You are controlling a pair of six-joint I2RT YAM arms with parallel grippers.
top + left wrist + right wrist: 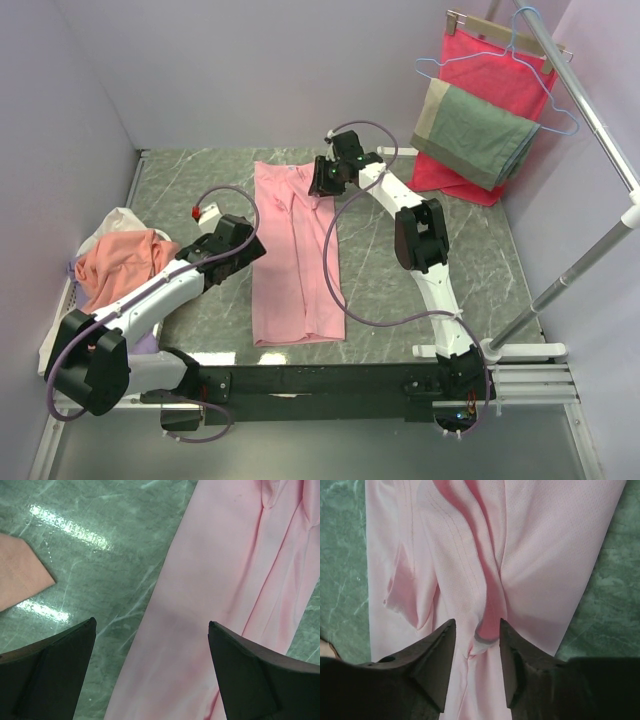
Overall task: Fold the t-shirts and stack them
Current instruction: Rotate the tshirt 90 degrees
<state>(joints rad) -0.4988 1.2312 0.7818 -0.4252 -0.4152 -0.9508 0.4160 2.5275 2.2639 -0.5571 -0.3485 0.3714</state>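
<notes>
The pink shirt [295, 255] lies lengthwise on the counter [480, 270], far edge to near. It looks soft and limp (it bunches readily), so corners seem the better hold. The right fingers [442, 647] are letting go of a ridge at its far end; the left fingers [70, 650] hang open.

The folded t-shirt [296, 255] lies on the table [485, 265], shirt heap [122, 262] leftward.
</notes>
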